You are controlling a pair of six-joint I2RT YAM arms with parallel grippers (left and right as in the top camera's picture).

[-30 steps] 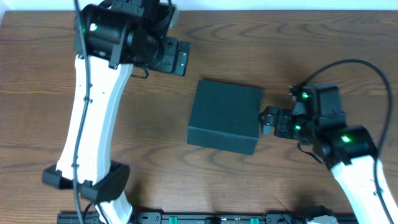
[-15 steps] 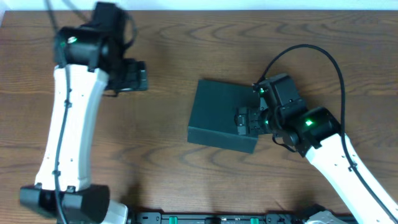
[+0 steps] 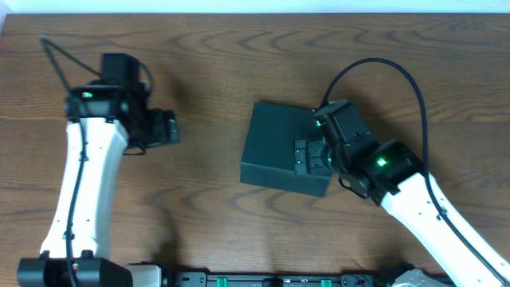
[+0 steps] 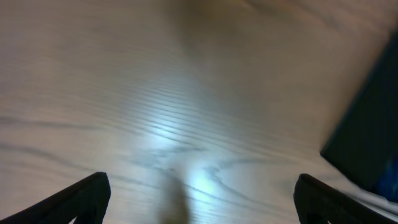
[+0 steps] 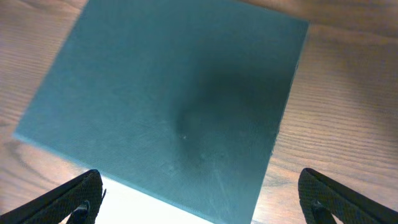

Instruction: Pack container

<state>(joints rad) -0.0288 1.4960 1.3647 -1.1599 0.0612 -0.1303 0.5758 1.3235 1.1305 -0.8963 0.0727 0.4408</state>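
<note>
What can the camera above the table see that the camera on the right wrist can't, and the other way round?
Only overhead: the left gripper over bare table, apart from the container, and the right gripper above the container's right part. Only right wrist: the container's flat top close up, with wide-spread fingertips at the frame's lower corners. Both: the container and the wooden table.

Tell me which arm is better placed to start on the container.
Right. The right gripper hangs open over the right edge of the container, whose top fills its wrist view. The left gripper, also open, sits off to the side over the table, apart from the container.
</note>
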